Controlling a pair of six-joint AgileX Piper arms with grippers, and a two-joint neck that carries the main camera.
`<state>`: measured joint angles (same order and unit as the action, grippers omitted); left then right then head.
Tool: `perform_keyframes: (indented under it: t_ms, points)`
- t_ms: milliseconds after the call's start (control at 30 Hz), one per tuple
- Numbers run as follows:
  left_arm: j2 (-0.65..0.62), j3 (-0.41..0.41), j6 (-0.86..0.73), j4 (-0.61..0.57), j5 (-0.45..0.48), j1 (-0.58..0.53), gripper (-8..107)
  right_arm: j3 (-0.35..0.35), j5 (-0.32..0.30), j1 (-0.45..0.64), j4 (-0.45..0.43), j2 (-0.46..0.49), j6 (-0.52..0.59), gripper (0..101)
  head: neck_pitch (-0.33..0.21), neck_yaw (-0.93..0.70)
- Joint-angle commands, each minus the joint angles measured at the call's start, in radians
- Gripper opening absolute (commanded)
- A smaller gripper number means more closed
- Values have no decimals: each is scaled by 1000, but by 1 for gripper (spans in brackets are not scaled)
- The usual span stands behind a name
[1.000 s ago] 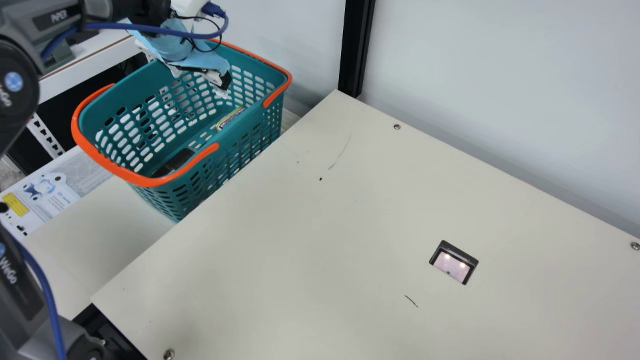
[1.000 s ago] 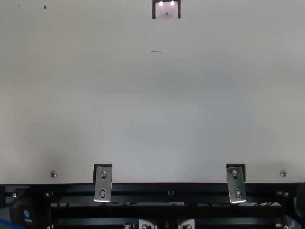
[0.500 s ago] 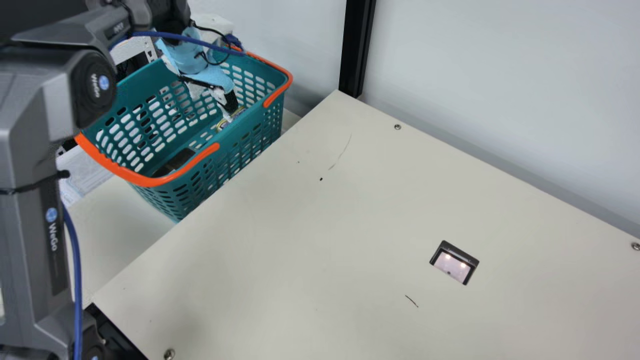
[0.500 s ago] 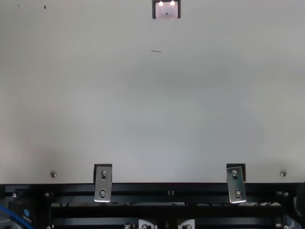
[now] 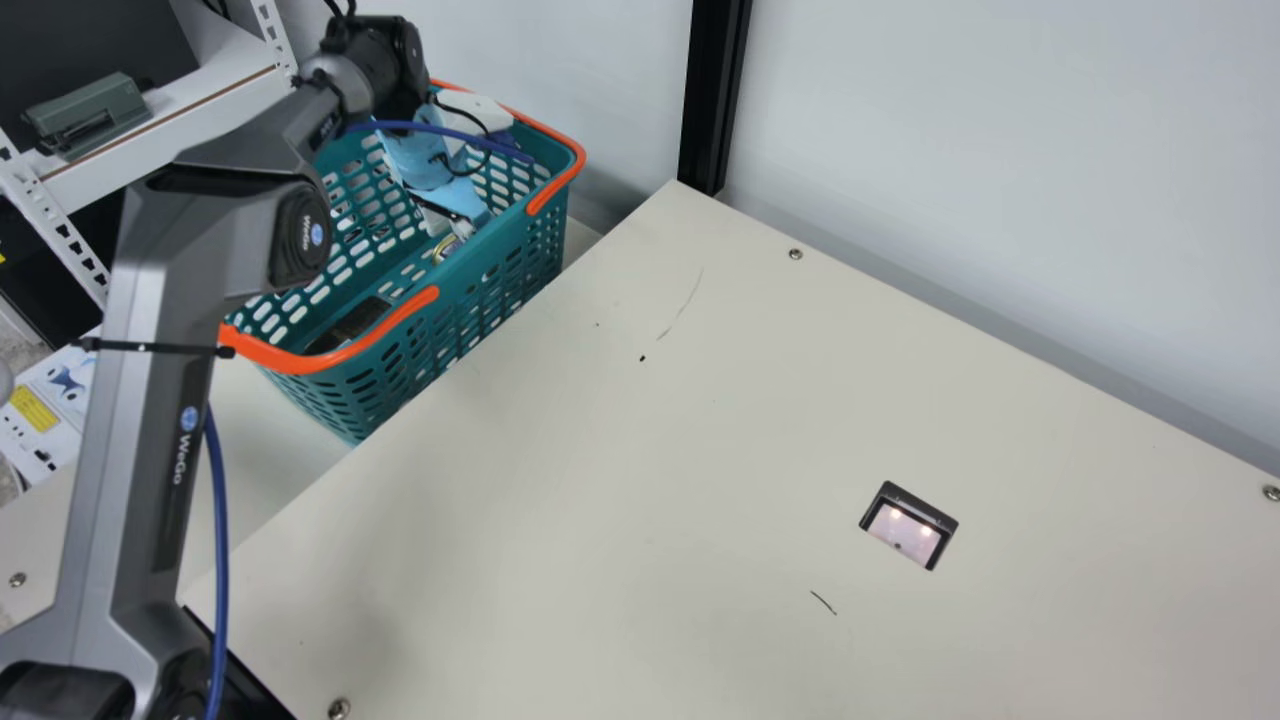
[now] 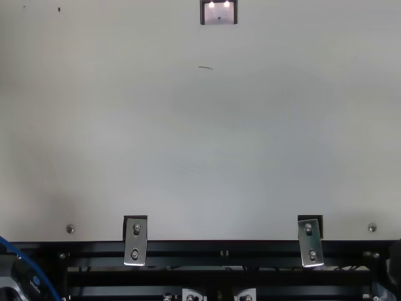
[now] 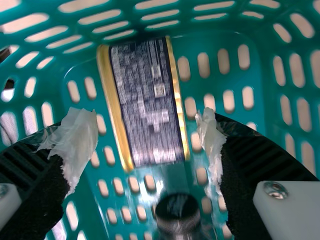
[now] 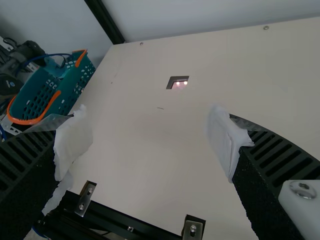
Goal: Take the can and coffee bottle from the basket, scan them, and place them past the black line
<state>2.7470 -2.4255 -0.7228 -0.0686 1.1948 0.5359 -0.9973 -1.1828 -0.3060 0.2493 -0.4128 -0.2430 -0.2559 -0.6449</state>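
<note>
Down inside the teal basket reaches my left gripper, its fingertips partly hidden by the basket wall. The left wrist view shows my left gripper open, with the gold-rimmed can lying on the basket floor beyond its fingers, not touched as far as I can tell. A bottle with a dark cap lies close to the can, partly out of view. A dark item rests at the basket's near end. In the right wrist view my right gripper is open and empty above the table.
A scanner window is set into the cream table. A black post stands at the table's far corner by the wall. Metal brackets line the table's front edge. The basket's orange handles lie along its rim.
My left arm has swung rightward in the main view, and its gripper has gone lower into the basket, near the can. The basket and table things have stayed put.
</note>
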Motion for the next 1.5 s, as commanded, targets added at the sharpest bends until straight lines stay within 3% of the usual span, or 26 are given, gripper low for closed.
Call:
perform_keyframes:
  t_ms: [0,200,233,367,500,600,700,900,1100,1267,1467]
  points:
    - [51,-64,0,0,6,-5,90,0,0,0,0,0,0,101,-23,-11]
    - [133,-159,34,8,5,-18,90,0,0,0,0,0,0,101,-23,-11]
    - [140,-169,42,7,3,-18,10,0,0,0,0,0,0,101,-23,-11]
    - [139,-181,71,-7,-9,-12,10,0,0,0,0,0,0,101,-23,-11]
    - [58,-114,84,-36,-49,0,10,0,0,0,0,0,0,101,-23,-11]
    - [-52,-7,80,-64,-94,11,10,0,0,0,0,0,0,101,-23,-11]
    - [-201,156,70,-106,-156,18,10,0,0,0,0,0,0,101,-23,-11]
    - [-563,554,77,-284,-259,25,10,0,0,0,0,0,0,101,-23,-11]
    - [-898,877,142,-524,-235,19,10,0,0,0,0,0,0,101,-23,-11]
    - [-1137,1066,231,-655,-206,5,10,0,0,0,0,0,0,101,-23,-11]
    - [-1366,1201,377,-762,-132,-15,10,0,0,0,0,0,0,101,-23,-11]
